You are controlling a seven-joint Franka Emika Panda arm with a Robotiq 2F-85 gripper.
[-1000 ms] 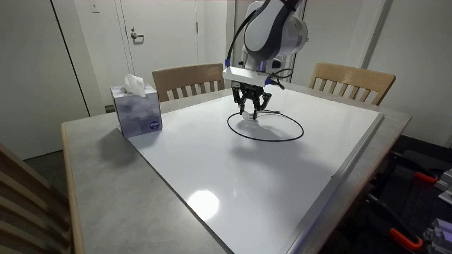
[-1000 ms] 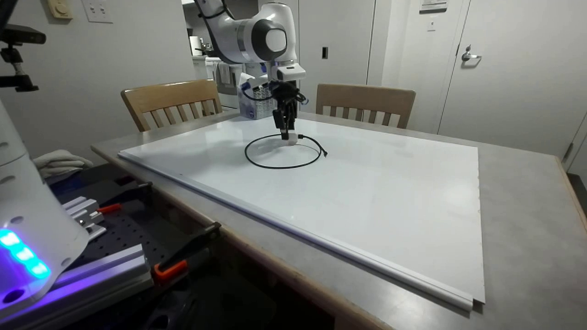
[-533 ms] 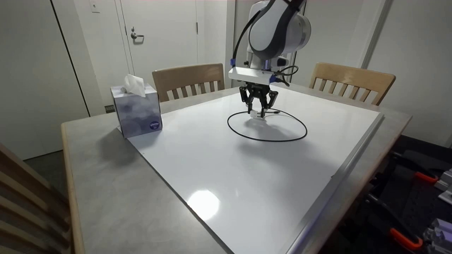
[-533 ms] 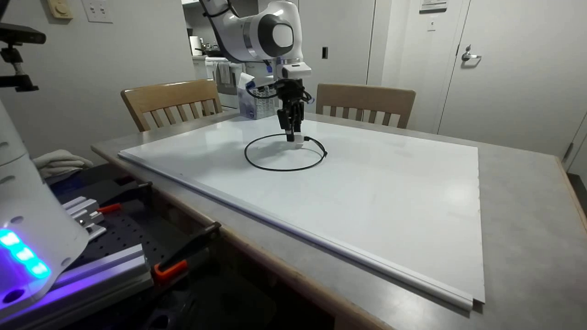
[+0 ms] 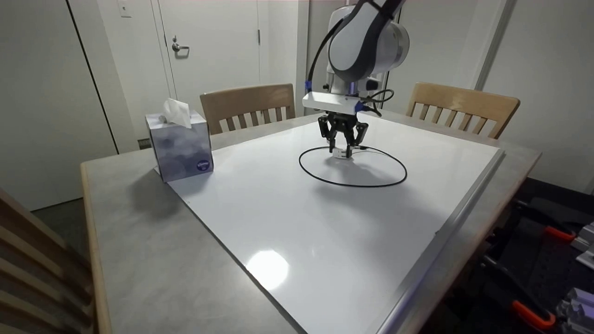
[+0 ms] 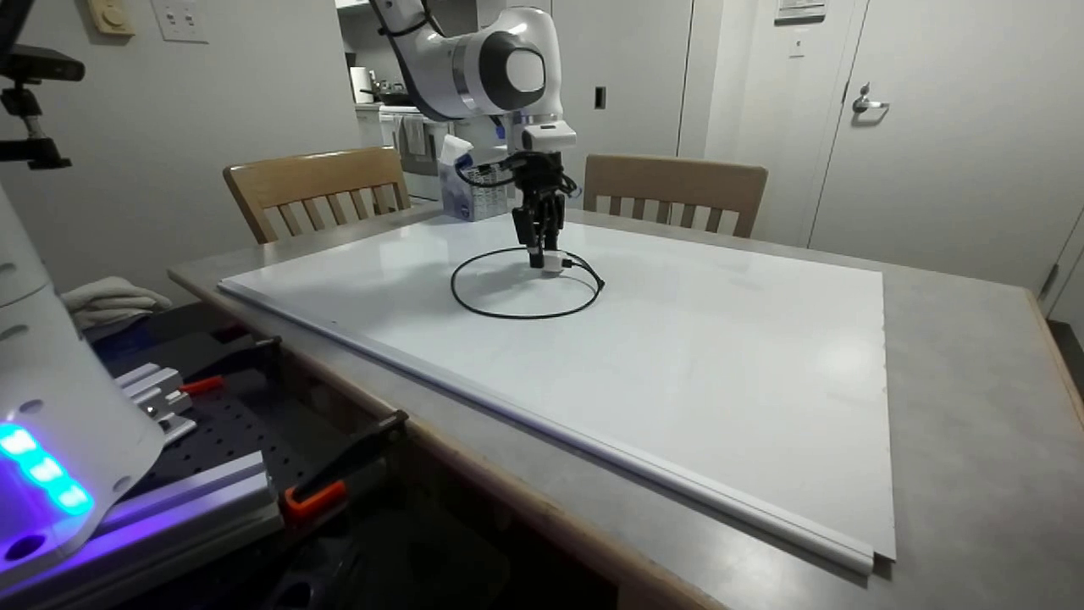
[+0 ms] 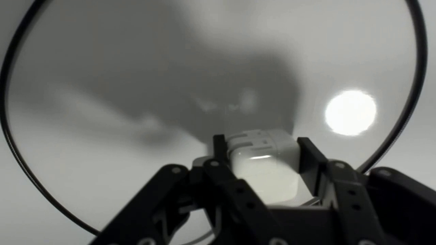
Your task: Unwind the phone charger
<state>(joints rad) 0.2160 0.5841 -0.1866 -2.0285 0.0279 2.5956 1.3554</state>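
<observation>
Table biggest, with a whiteboard covering most of it. Robot arm comes in from twelve o'clock; against a second ago it sits a bit further toward three o'clock, and against half a second ago a touch lower. Phone charger lies on the whiteboard in one loose black ring under the arm. In an exterior view the cable now bulges slightly further toward three o'clock, so it is following, but the ring keeps its round shape. Judged: unwinding barely started, and a longer pull looks needed. Tissue box stands just past nine o'clock from the ring; both exterior views show it, the wrist view doesn't. Gripper: jaws partway apart, no wider than the white plug, pressing on both its sides, so it has hold of it. Plug rides along, same small shift and dip; whether it touches the whiteboard is unclear. In an exterior view the plug sits at eleven o'clock, inside the ring. Only the wrist view shows the two-sided contact clearly; it also crops the ring at twelve o'clock. Smallest: probably the connector, a dark nub at three o'clock on the ring in an exterior view, not seen in the wrist view.
</observation>
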